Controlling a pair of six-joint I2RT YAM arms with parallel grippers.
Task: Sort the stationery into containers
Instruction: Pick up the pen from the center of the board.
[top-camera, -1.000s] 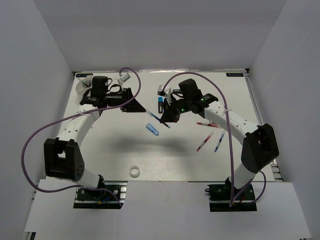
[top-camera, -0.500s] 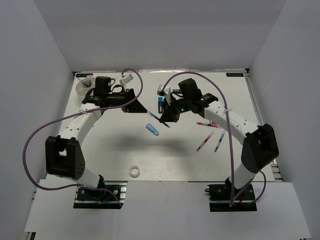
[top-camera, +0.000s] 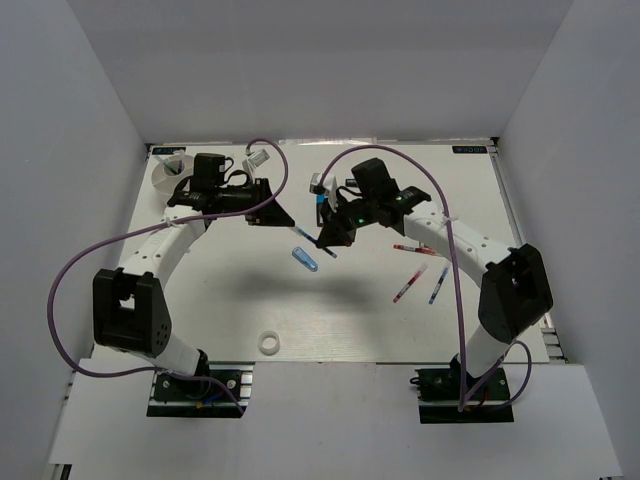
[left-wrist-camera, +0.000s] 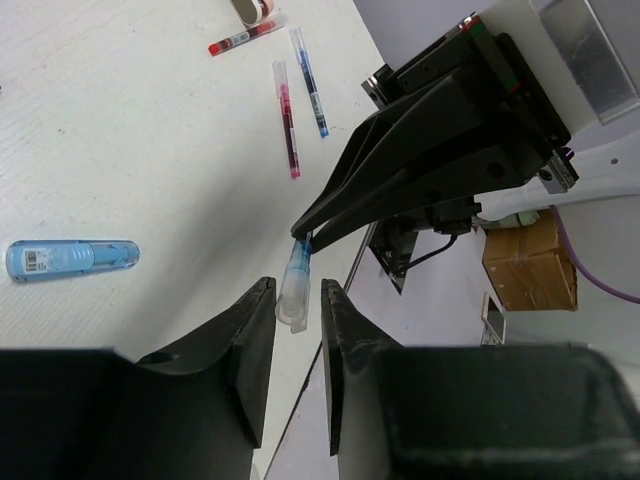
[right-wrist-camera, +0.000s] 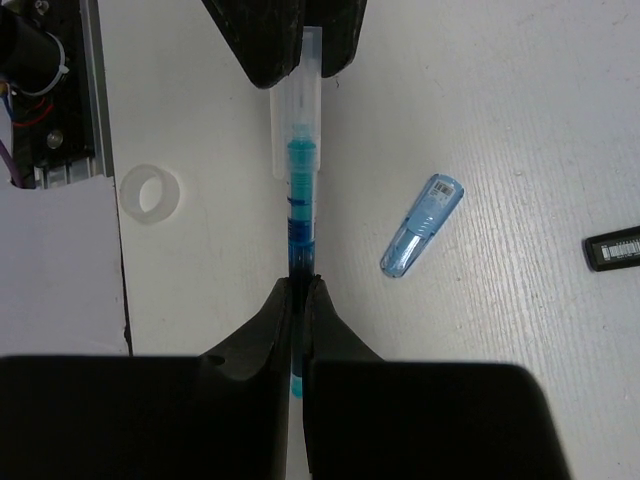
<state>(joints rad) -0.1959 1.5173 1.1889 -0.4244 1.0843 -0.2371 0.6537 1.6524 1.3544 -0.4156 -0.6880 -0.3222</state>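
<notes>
On the white table (top-camera: 200, 300), a short white round plastic tub (top-camera: 165, 173) sits at the 10 o'clock corner. Near the centre, the left gripper (left-wrist-camera: 297, 292) is closing on the clear cap of a thin teal pen (right-wrist-camera: 300, 190). The right gripper (right-wrist-camera: 300, 288) is pinched tight on its barrel. A translucent blue tube (top-camera: 305, 259) lies at the pen's 6 o'clock, and a white tape ring (top-camera: 268, 343) lies near the table's 7 o'clock edge.

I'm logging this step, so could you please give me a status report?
Left gripper closing on clear cap end of teal pen. Right gripper shut on its other end. Pen spans both grippers. Blue tube lies apart, nothing in the way.
</notes>
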